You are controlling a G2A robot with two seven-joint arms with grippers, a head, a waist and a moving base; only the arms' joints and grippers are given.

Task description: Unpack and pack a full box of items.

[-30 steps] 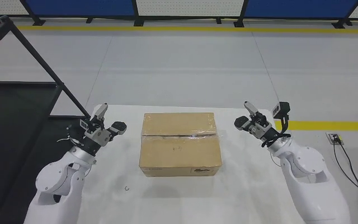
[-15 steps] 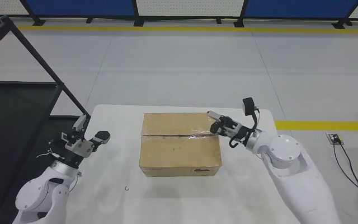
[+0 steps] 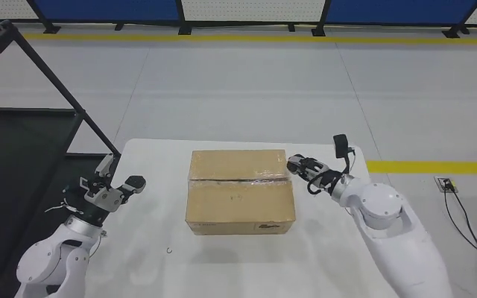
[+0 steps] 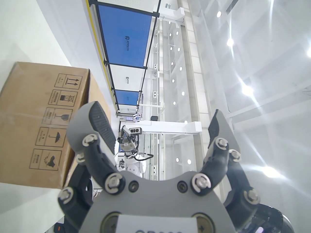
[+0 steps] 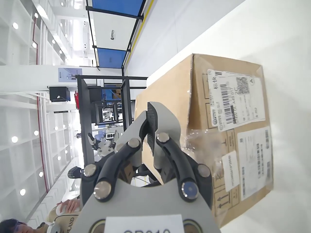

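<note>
While the cardboard box [image 3: 240, 192] sits closed and taped at the middle of the white table [image 3: 328, 253], the left gripper [image 3: 123, 176] hangs at about 9 o'clock from it, well apart, with its fingers spread wide and nothing between them. At about 2 o'clock from the box's middle, the right gripper [image 3: 292, 162] has its fingers pressed together on nothing. Its tip is just beside the box's right end, and I cannot tell whether it touches. White labels [image 5: 233, 103] cover that end.

Box [image 3: 240, 192] was matt brown cardboard, clear tape [image 5: 201, 137] glossy and wrinkled, labels [image 5: 233, 100] white paper; surface [image 3: 238, 261] smooth matt white.
</note>
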